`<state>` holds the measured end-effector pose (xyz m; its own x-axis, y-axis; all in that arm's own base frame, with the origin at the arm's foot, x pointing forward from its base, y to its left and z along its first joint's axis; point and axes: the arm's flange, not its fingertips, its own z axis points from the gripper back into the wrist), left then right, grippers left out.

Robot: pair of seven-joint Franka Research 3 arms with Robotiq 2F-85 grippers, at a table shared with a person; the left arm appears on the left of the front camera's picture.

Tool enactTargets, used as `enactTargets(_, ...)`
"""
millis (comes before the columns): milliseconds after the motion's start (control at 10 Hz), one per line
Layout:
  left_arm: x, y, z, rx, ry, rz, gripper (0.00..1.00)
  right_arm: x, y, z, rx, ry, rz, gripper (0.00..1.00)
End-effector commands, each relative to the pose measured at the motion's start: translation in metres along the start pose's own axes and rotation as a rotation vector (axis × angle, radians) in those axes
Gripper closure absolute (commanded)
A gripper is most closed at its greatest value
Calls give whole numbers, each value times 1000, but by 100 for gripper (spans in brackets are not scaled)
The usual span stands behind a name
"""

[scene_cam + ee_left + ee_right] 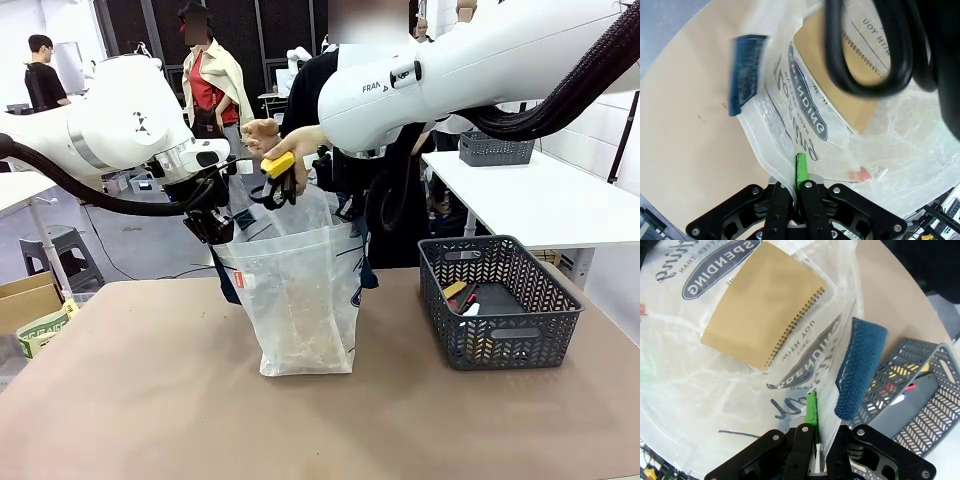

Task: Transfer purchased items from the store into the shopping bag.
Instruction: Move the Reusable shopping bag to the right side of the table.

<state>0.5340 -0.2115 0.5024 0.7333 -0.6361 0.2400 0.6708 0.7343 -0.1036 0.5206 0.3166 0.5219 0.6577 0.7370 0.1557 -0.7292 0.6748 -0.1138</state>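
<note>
The shopping bag [300, 290] stands upright mid-table with its mouth held open. My left gripper [212, 225] is shut on its left rim, and in the left wrist view this gripper [796, 180] pinches the thin plastic beside the navy logo [807, 110]. My right gripper [815, 430] is shut on the opposite rim next to a navy strap [857, 370]. A tan spiral notebook [765, 305] lies inside the bag. Above the mouth, a person's hand [262, 137] holds a yellow item [278, 163] with black loops hanging under it.
A dark grey lattice basket [545, 335] stands on the table right of the bag, with small yellow, red and white pieces [462, 297] inside. My right arm's white link [470, 70] crosses above the bag. A white table stands at the far right.
</note>
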Motion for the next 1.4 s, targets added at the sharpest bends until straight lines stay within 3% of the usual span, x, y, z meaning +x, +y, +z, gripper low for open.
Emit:
enactTargets(0, -1, 1, 1, 1, -2, 6, 100, 0, -2, 0, -2, -2, -3, 100)
enactTargets(1300, -1, 1, 1, 1, -2, 6, 100, 0, -2, 0, -2, -2, -3, 100)
